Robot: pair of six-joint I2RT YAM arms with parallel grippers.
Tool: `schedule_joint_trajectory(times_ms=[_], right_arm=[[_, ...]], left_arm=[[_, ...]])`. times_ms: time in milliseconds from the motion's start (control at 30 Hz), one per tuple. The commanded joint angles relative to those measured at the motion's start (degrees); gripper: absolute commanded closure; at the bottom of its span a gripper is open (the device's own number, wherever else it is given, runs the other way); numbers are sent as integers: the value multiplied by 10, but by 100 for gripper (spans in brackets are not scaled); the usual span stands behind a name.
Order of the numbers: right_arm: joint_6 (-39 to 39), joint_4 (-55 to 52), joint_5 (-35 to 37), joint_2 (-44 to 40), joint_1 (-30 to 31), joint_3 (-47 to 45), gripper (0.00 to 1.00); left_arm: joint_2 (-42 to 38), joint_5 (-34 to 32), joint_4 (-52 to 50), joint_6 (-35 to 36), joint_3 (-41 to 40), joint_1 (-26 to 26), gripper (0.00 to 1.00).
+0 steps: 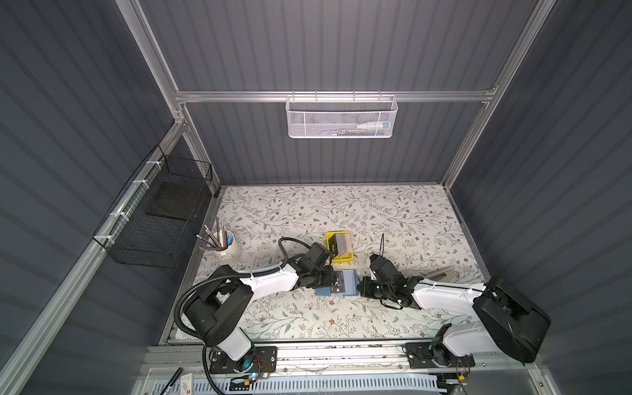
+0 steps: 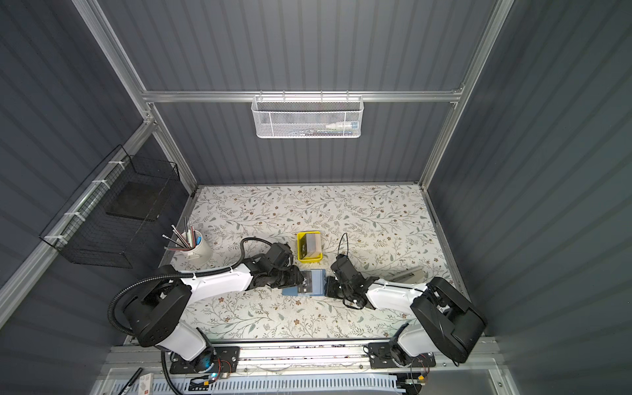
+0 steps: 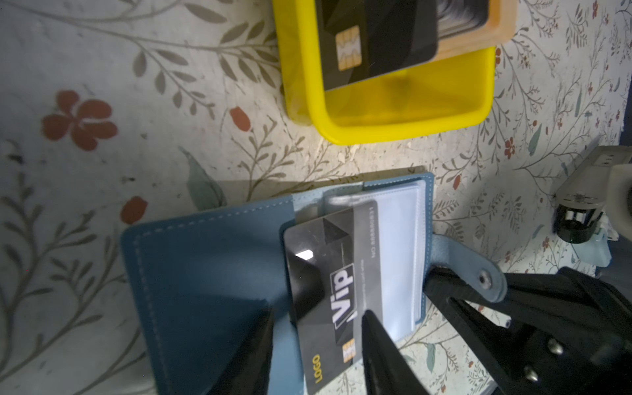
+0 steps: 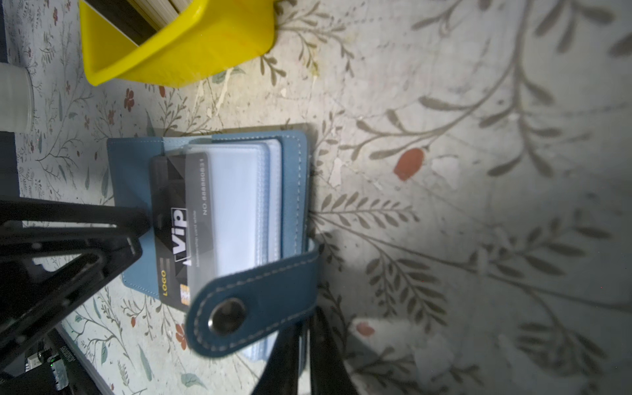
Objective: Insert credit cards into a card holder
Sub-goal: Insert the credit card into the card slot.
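The card holder (image 1: 347, 285) lies open on the table (image 1: 307, 212), midway between its side edges, with one credit card (image 3: 328, 284) partway into a clear sleeve (image 3: 396, 256). The left gripper (image 3: 318, 342) straddles that card, jaws apart; the right gripper (image 4: 305, 359) pinches the holder's edge by the strap (image 4: 260, 301). More cards (image 3: 376, 34) wait in the yellow tray (image 3: 393, 130), so most work likely remains.

Yellow tray (image 1: 342, 259) is standing close beyond card holder (image 1: 349, 284). Pen cup (image 1: 231, 253) is crowding left edge; far table (image 1: 342, 205) is lying open.
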Motion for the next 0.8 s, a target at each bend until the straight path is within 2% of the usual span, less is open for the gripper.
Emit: schedule_joint_trajectory(times_ms=[0, 767], right_arm=[[-1, 2, 4, 6, 1, -1, 88], [-5, -3, 5, 21, 1, 3, 90]], left_arm=[[15, 13, -1, -4, -10, -3, 56], [25, 66, 105, -28, -34, -3, 57]])
